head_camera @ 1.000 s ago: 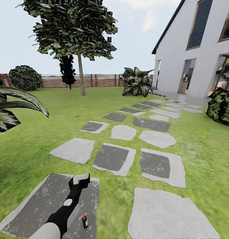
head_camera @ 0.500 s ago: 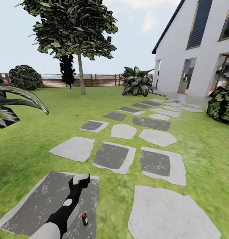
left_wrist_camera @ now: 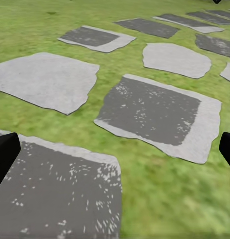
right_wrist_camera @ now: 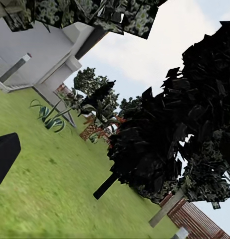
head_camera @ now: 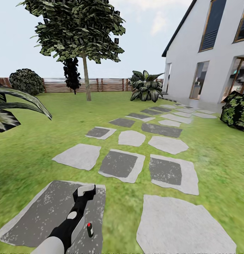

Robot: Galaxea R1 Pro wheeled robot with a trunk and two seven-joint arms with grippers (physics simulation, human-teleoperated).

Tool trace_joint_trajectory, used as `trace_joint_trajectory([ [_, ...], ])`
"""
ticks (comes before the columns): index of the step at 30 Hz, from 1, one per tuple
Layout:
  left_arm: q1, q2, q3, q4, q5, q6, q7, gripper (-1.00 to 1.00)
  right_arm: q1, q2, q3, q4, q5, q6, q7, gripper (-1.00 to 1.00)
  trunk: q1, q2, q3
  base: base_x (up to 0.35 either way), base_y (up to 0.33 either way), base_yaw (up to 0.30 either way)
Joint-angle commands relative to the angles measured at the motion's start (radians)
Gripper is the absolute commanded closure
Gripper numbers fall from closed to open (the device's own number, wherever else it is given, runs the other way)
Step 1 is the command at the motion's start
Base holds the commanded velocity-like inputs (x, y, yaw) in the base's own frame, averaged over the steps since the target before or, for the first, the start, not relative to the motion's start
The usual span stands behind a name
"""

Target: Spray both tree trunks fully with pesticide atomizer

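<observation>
On the dark stepping stone (head_camera: 40, 215), pesticide atomizer (head_camera: 89, 230) upright just beside left pincer (head_camera: 87, 191), fingers spread apart.

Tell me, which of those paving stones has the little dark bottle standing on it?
The pesticide atomizer stands on the dark stepping stone nearest the robot, under its left gripper. The pale stone beside it carries nothing.

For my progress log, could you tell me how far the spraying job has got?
Nothing looks done yet. The pesticide atomizer stands on a dark stepping stone, beside the left arm, whose left pincer is open and empty. Grasping it and spraying the tree trunk remain.
</observation>
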Motion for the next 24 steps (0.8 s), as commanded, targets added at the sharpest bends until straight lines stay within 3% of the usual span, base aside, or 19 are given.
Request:
trace_joint_trajectory([
  [1, -0.001, 0.001, 0.002, 0.001, 0.005, -0.003, -0.002, -1.0, -0.002, 0.001, -0.007, 0.001, 0.01, -0.004, 0.001, -1.0, 0.004, -0.008, -0.004, 0.0, 0.0, 0.0],
  [24, -0.001, 0.008, 0.002, 0.005, 0.005, -0.002, -0.002, -1.0, -0.002, 0.002, -0.007, 0.001, 0.007, -0.003, 0.005, -1.0, 0.092, -0.169, -0.076, 0.0, 0.0, 0.0],
])
